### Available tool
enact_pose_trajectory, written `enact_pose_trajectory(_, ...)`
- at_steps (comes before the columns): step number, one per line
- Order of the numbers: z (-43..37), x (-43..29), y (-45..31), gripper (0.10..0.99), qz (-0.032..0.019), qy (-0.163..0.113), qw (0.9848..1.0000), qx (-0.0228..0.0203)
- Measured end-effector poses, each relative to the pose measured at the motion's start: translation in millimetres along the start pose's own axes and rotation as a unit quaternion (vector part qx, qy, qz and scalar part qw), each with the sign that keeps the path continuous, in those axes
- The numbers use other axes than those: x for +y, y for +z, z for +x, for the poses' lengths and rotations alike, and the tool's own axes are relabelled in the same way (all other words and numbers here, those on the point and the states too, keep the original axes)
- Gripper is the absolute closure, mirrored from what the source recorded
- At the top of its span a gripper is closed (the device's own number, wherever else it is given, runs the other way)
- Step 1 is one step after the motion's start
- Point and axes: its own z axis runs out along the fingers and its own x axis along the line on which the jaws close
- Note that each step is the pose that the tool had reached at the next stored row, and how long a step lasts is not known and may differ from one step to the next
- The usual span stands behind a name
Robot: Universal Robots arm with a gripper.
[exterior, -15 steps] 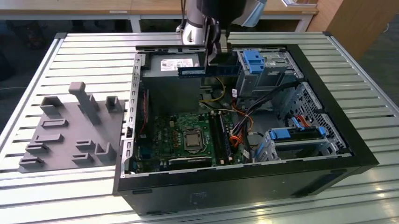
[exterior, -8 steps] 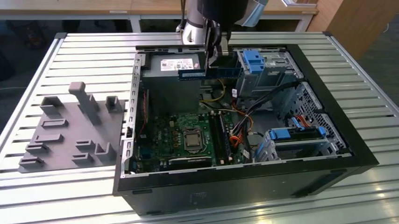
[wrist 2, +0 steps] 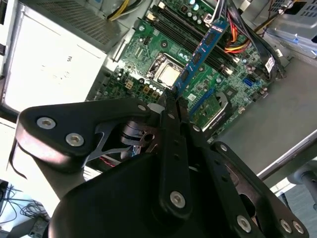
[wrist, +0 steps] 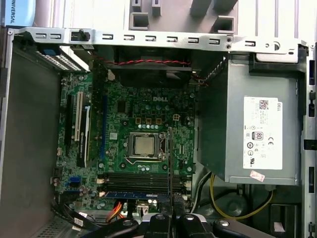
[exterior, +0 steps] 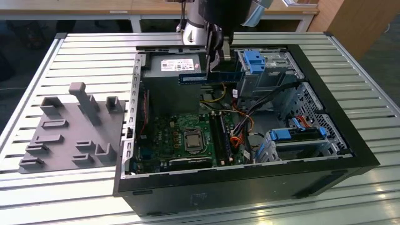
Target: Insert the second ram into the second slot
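Observation:
My gripper [exterior: 217,70] hangs above the open computer case [exterior: 325,168] and is shut on the second ram [exterior: 192,78], a thin dark-blue stick with a pale label, held level and well above the board. In the second wrist view the ram [wrist 2: 203,54] juts out from the gripper [wrist 2: 171,101] over the green motherboard. In the first wrist view the ram [wrist: 170,158] shows edge-on as a thin line crossing the dark memory slots [wrist: 138,179]. Another blue stick [wrist: 133,196] lies seated in the row beside those slots. The slots [exterior: 220,133] sit right of the processor socket [exterior: 192,140].
A grey power supply [exterior: 175,65] fills the case's far corner. Blue-latched drive cages [exterior: 253,61] and loose cables [exterior: 250,112] crowd the exterior view's right. A grey fixture plate with upright pegs [exterior: 69,131] rests on the slatted metal table [exterior: 37,70] at the exterior view's left.

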Motion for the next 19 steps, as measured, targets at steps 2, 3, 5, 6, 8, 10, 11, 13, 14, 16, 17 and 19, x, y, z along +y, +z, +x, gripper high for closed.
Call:
enact_pose_trajectory(2, 3.6, 0.1, 0.0, 0.949, 0.0, 0.0, 1.0, 0.0)
enact_pose_trajectory(3, 5.3, 0.1, 0.0, 0.949, 0.0, 0.0, 1.0, 0.0)
enact_pose_trajectory(5, 8.5, 0.2, 0.0, 0.949, 0.0, 0.0, 1.0, 0.0)
enact_pose_trajectory(6, 10.0, 0.3, -0.1, 0.949, 0.0, 0.0, 1.0, 0.0001)
enact_pose_trajectory(8, 13.0, 0.4, -0.1, 0.949, 0.0, 0.0, 1.0, 0.0002)
enact_pose_trajectory(10, 15.8, 0.4, -0.1, 0.949, 0.0, 0.0, 1.0, 0.0004)
enact_pose_trajectory(11, 17.0, 0.5, -0.1, 0.949, 0.0, 0.0, 1.0, 0.0005)
enact_pose_trajectory(13, 18.4, 0.6, -0.1, 0.949, 0.0, 0.0, 1.0, 0.0008)
enact_pose_trajectory(14, 18.8, 0.6, -0.1, 0.949, 0.0, 0.0, 1.0, 0.001)
enact_pose_trajectory(16, 19.1, 0.6, -0.1, 0.949, 0.0, 0.001, 1.0, 0.0012)
enact_pose_trajectory(17, 19.3, 0.6, -0.1, 0.949, 0.0, 0.003, 1.0, 0.0012)
enact_pose_trajectory(19, 19.7, 0.6, -0.1, 0.949, 0.0, 0.006, 1.0, 0.0012)
